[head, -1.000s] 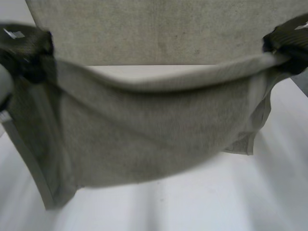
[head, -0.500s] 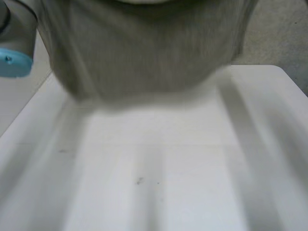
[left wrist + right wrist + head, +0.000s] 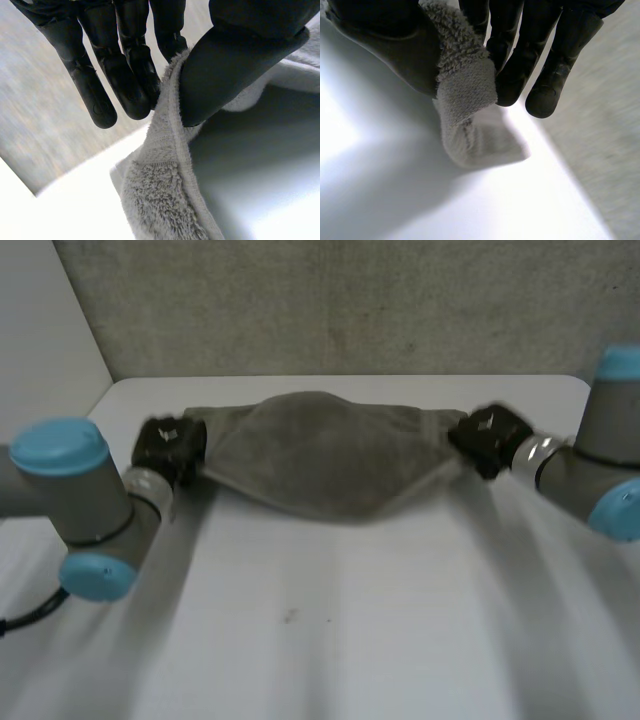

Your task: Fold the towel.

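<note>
**Both hands pinching the towel's ends at the far side of the table**

You are looking down on a white table (image 3: 330,640) with a grey textured wall (image 3: 350,300) behind it. A grey towel (image 3: 320,455) is stretching from left to right across the far part of the table. Its near edge is bulging toward you in a rounded curve at the middle.

Your left hand (image 3: 168,445) is gripping the towel's left end, and your right hand (image 3: 485,438) is gripping its right end. The two hands are sitting well apart, level with each other and low over the surface. The left arm (image 3: 80,490) is reaching in from the near left and the right arm (image 3: 590,470) from the right.

In the left wrist view, the thumb (image 3: 225,70) is pressing the towel's hemmed edge against the fingers (image 3: 125,85), which are straight and close together. Beyond the pinch, the fluffy cloth is trailing down toward the table.

In the right wrist view, the thumb (image 3: 390,50) and the close-set fingers (image 3: 520,65) are pinching a bunched fold of the towel. Its loose corner is hanging above the table just past the fingertips.
</note>
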